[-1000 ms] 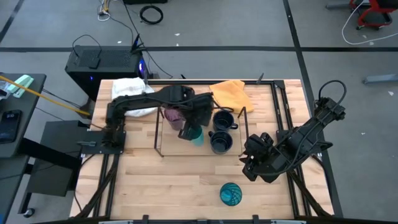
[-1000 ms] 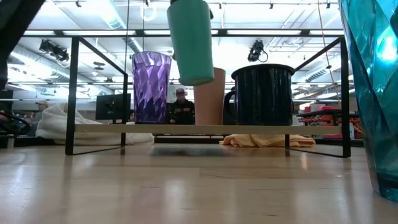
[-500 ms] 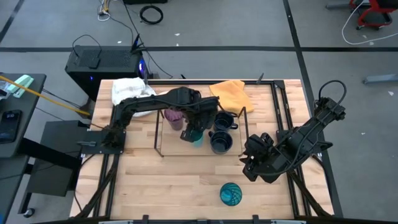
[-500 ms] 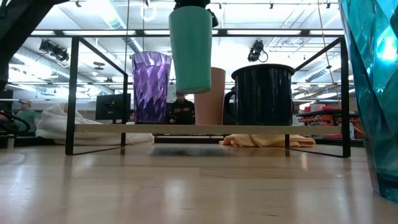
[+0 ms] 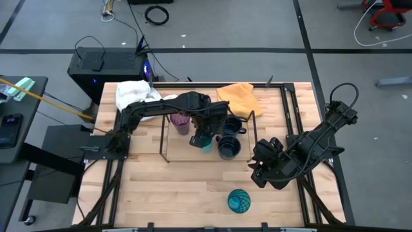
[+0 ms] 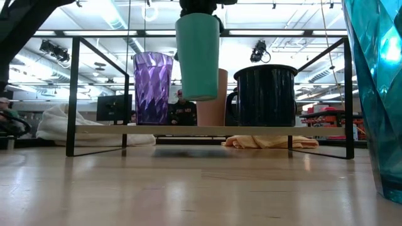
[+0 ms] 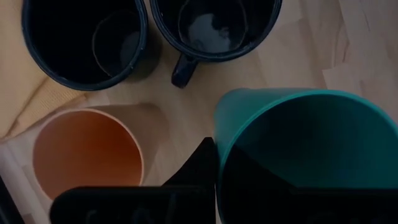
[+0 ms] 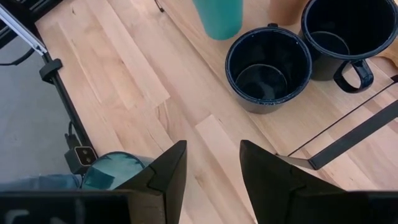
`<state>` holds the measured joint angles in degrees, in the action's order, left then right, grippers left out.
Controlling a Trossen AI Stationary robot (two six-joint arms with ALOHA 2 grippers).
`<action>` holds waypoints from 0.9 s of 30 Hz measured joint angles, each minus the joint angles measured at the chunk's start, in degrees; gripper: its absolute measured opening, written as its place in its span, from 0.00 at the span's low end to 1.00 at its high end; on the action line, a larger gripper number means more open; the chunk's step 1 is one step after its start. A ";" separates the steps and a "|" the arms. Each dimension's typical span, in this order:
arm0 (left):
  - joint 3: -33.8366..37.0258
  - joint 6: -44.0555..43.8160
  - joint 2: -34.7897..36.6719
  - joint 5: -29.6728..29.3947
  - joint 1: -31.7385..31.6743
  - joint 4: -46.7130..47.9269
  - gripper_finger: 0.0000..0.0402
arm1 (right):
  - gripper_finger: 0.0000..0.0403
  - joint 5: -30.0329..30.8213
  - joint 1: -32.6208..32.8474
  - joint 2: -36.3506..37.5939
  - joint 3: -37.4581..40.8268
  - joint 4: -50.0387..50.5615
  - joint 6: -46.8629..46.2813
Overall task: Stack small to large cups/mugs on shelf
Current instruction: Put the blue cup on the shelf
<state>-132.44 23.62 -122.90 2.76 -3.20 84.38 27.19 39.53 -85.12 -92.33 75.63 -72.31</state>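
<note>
My left gripper point(image 5: 201, 133) hangs over the wire shelf point(image 5: 165, 138), shut on the small teal cup point(image 6: 197, 56), which is clear of the shelf's board. On the shelf stand the purple tumbler point(image 6: 152, 88), the orange cup point(image 7: 87, 152) and two navy mugs point(image 5: 232, 125) point(image 5: 228, 149). The larger teal patterned cup point(image 5: 239, 201) rests on its base on the table near the front edge. My right gripper point(image 5: 260, 170) waits open to the shelf's right, above the table. My left gripper holds the small teal cup by its rim point(image 7: 221, 149), one finger point(image 7: 200, 167) outside the wall and the other inside the cup. The fingers come from above, pointing down. The cup hangs upright, mouth up, lifted clear above the shelf in front of the orange cup.
An orange cloth point(image 5: 237, 98) and a white cloth point(image 5: 134, 94) lie at the table's far edge behind the shelf. Bare wood point(image 5: 174, 190) stretches between the shelf and the near edge.
My left gripper has sunk a little and drifted slightly toward the table's right, carrying the small teal cup. The cup now hangs lower and straighter over the shelf, still clear of it.
</note>
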 joint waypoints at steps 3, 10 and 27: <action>0.00 0.00 -0.14 0.02 0.00 0.03 0.02 | 0.39 0.01 0.00 0.00 0.00 -0.01 0.13; 0.00 -0.02 -0.14 0.02 0.00 -0.55 0.02 | 0.39 0.01 0.00 0.00 0.00 0.01 0.26; 0.02 -0.16 -2.81 0.40 -0.02 -0.12 0.02 | 0.39 0.01 0.00 0.00 -0.02 0.22 -0.06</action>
<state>-132.42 23.46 -125.71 3.16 -3.22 84.26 27.20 39.53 -85.12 -92.36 75.85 -72.37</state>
